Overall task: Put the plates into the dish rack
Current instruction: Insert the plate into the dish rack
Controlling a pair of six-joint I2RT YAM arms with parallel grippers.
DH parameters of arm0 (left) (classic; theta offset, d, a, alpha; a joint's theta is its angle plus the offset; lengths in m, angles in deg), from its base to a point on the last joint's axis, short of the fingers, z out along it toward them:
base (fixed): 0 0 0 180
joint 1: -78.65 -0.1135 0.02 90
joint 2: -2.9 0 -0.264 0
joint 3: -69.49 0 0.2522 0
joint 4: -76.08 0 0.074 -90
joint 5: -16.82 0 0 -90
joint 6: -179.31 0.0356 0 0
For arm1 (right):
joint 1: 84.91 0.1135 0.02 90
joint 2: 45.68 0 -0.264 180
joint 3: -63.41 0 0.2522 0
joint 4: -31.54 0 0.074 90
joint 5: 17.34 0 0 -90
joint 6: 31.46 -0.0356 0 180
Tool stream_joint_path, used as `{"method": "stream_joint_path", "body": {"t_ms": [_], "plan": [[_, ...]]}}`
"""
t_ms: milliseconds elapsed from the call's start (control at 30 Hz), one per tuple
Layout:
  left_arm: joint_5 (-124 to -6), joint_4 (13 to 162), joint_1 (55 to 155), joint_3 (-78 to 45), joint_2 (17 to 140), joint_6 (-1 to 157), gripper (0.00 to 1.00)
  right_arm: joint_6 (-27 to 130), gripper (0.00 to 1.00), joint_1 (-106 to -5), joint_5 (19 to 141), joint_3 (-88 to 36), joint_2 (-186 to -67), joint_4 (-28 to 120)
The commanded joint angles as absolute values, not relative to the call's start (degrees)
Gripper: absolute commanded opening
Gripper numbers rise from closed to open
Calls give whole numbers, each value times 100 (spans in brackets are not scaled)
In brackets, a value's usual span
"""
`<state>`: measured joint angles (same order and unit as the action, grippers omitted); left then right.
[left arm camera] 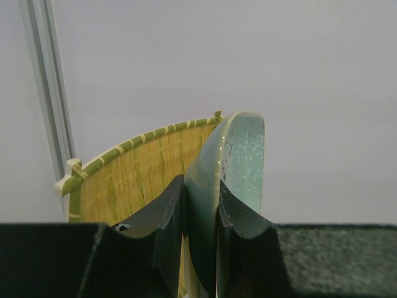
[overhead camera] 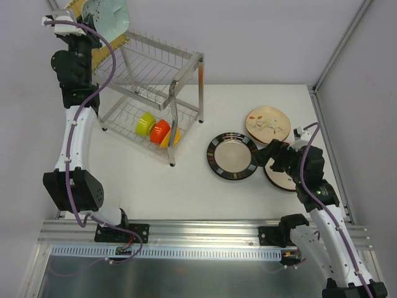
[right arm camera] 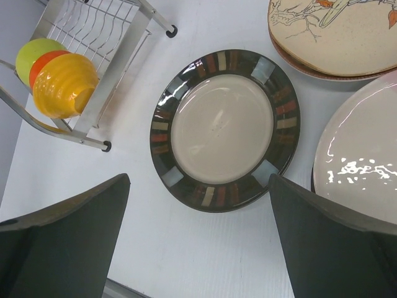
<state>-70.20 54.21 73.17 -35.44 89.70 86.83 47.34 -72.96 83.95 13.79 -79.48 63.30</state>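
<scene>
The teal plate (left arm camera: 239, 155) is clamped on edge in the left gripper (left arm camera: 200, 198), above the far-left end of the dish rack (overhead camera: 186, 70). It should be lowered upright, clear of the yellow plate (left arm camera: 142, 171). The right gripper (right arm camera: 198, 186) is seen open.

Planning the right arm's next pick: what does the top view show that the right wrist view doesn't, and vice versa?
Top only: the left tool shut on the teal plate at the top of the rack, beside a yellow plate.
Right wrist only: a second plate edging out under the floral plate, and the right tool, jaws open, up close.
Both: the dark-rimmed plate, the floral plate, and the bowls in the rack's lower tier.
</scene>
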Motion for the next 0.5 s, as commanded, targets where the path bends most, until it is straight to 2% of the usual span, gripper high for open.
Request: {"method": "stream_joint_path", "body": {"t_ms": [0, 467], "plan": [[-6826, 4318, 7250, -4305, 8929, 8702, 0, 4861, 100, -7287, 8470, 1229, -8048, 5962], [-6562, 4353, 7188, -4763, 9632, 9212, 0, 4799, 100, -7304, 8426, 1212, -8347, 5822]]}}
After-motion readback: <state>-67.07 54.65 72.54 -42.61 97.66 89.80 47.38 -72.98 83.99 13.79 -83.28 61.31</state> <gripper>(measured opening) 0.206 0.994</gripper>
